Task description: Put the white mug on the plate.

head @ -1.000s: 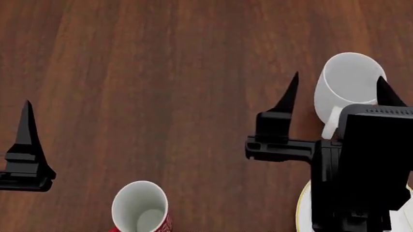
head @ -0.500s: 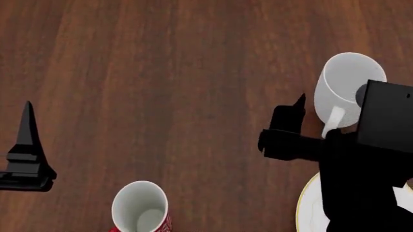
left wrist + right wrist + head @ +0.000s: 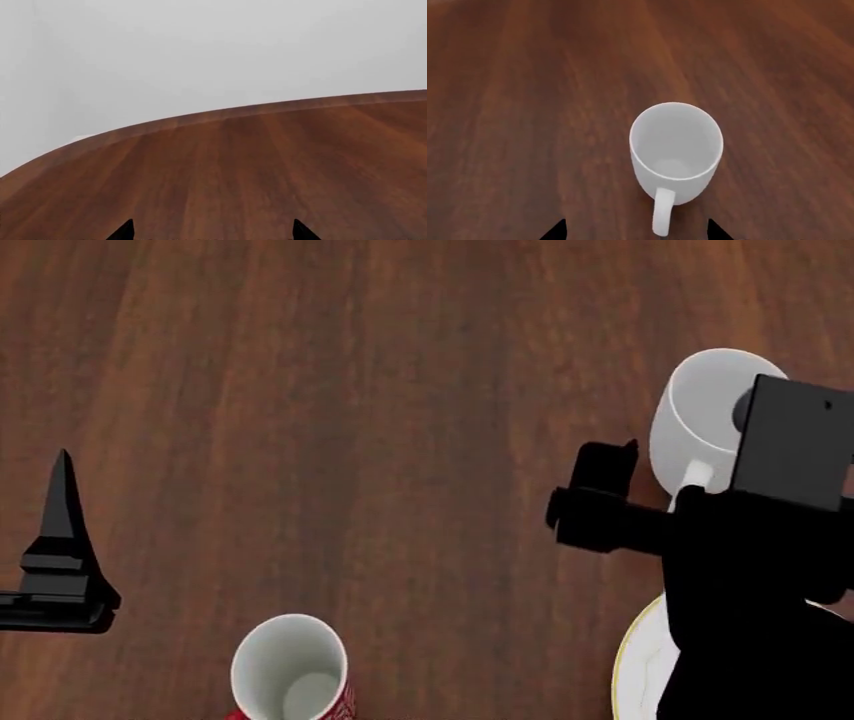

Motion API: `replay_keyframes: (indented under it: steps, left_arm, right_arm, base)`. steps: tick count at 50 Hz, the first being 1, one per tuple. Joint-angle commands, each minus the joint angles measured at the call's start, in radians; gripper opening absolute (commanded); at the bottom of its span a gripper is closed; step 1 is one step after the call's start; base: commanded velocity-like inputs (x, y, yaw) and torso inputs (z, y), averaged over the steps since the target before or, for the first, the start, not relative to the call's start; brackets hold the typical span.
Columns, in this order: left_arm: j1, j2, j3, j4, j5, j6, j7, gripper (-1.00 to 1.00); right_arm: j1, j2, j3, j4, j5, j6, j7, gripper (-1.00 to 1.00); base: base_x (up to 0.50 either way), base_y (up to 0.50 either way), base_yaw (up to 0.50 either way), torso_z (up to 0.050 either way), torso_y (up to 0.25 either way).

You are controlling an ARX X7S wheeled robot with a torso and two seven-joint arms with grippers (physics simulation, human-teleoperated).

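Centrally in the right wrist view, the white mug (image 3: 676, 150) is shown upright on the wooden table (image 3: 527, 100), its loop handle (image 3: 662, 211) turned toward the camera. The right gripper (image 3: 635, 231) is held open and empty, its two fingertips seen on either side of the handle without touching it. From the head view, the white mug (image 3: 701, 420) is partly covered by the right arm; the plate (image 3: 638, 665) is seen at the table's near right, only part of its white surface and gold rim being visible. A red mug (image 3: 290, 670) is placed near the table's near edge. The left gripper (image 3: 212, 231) is likewise open, nothing held, over bare wood.
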Motion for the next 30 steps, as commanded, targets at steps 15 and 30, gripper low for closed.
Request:
replay_keyframes:
  steps: [15,30]
  left_arm:
    - [0.003,-0.007,0.003,-0.010,-0.003,0.011,-0.011,1.00]
    - [-0.001,-0.009,0.011,-0.021,-0.001,0.015,-0.017,1.00]
  right_arm:
    - [0.043,0.026,-0.068,0.197,-0.049,-0.107,-0.022,1.00]
    - [0.052,0.032,-0.091,0.285,-0.075,-0.162,-0.045,1.00]
  base:
    - [0.00,0.00,0.00,0.000,0.000]
    - [0.00,0.00,0.00,0.000,0.000]
